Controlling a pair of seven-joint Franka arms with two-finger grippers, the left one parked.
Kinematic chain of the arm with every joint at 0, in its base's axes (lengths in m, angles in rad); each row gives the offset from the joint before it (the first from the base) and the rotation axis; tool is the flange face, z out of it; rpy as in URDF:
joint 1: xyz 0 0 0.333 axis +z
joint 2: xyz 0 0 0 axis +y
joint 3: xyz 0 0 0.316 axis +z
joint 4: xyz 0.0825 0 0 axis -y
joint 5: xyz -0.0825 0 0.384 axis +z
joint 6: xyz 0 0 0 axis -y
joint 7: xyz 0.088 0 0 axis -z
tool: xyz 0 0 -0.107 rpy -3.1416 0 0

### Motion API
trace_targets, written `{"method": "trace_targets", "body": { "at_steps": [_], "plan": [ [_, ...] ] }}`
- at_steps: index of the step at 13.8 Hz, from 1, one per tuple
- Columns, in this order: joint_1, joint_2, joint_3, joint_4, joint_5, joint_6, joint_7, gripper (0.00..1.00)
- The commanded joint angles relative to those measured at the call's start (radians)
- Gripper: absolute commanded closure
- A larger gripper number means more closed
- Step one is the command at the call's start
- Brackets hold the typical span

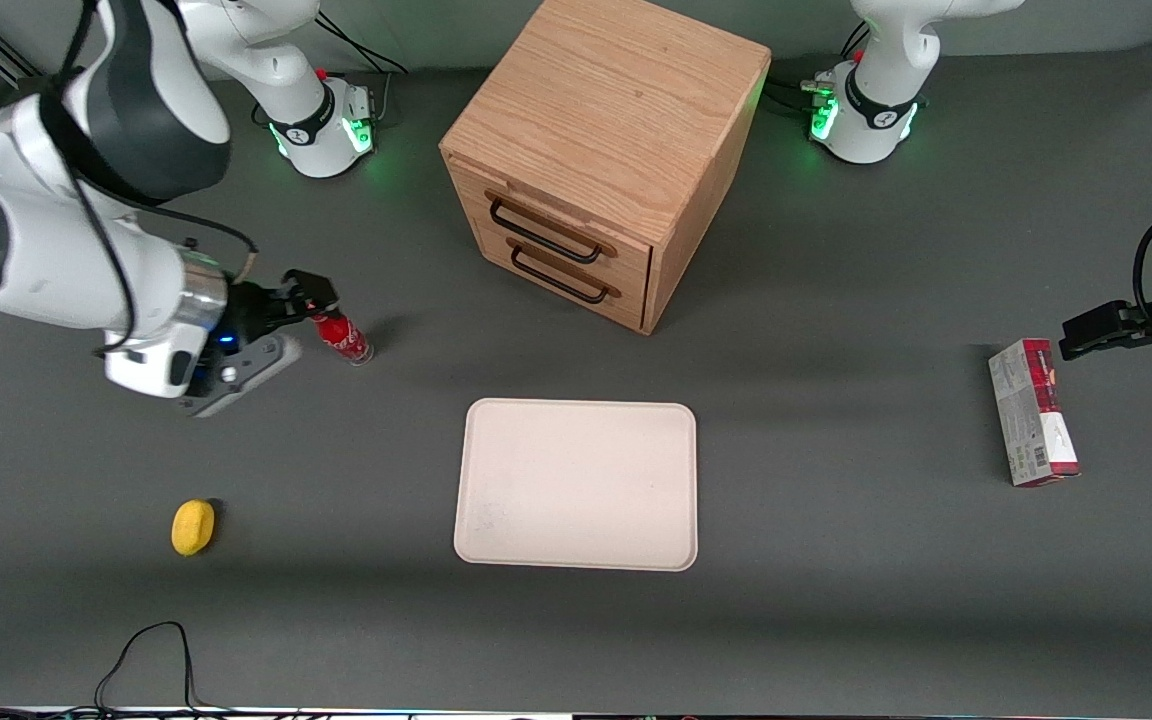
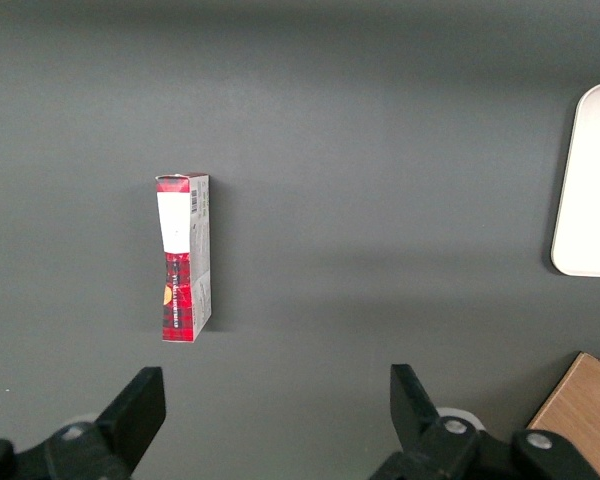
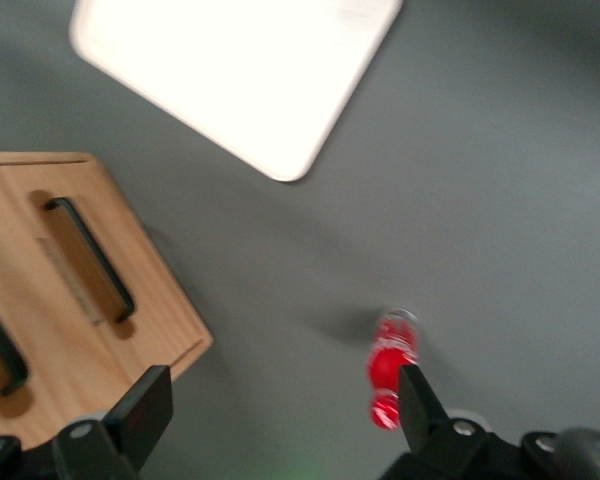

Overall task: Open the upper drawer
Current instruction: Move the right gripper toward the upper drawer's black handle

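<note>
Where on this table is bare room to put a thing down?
The tray is bare, and so is the mat between tray and box. It is crowded beside the bottle, where the open gripper hovers, away from the upper drawer.

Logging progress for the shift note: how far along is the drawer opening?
Nothing is done yet: the upper drawer sits flush in the cabinet. In hand is the approach only: the open gripper hangs empty beside the red bottle, apart from the handle. Left: reach the handle, grip it, pull.
</note>
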Motion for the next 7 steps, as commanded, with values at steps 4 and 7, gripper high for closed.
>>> {"method": "trace_targets", "body": {
  "at_steps": [4,7],
  "plan": [
    [0.092,0.018,-0.010,0.039,0.107,-0.021,-0.040,0.00],
    [0.144,0.033,-0.010,0.037,0.169,-0.008,-0.043,0.00]
  ]
}}
